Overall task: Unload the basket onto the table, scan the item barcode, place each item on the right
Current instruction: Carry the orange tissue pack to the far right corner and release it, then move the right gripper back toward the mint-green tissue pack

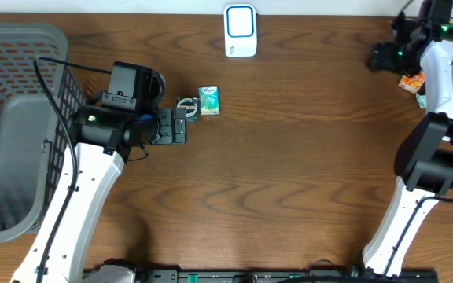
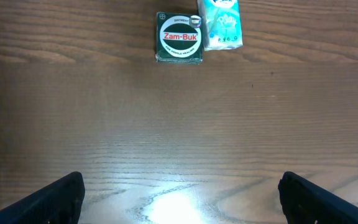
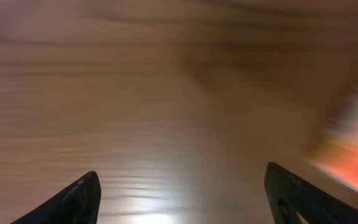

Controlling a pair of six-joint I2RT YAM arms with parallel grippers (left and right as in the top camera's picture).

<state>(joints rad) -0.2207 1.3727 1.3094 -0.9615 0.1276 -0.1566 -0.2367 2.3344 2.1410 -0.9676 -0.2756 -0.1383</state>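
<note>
While Zam-Buk box [image 2: 179, 38] lies label-up, green pack [image 2: 221, 25] lengthwise near-to-far

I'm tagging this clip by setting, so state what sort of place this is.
Likely a mock shop checkout on a lab bench: a white-and-blue scanner unit, small retail goods such as the Zam-Buk box, and a grey basket at one end of the wooden table.

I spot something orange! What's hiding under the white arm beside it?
An orange packet and a green bit peek out; the right arm covers the rest of both.
</note>
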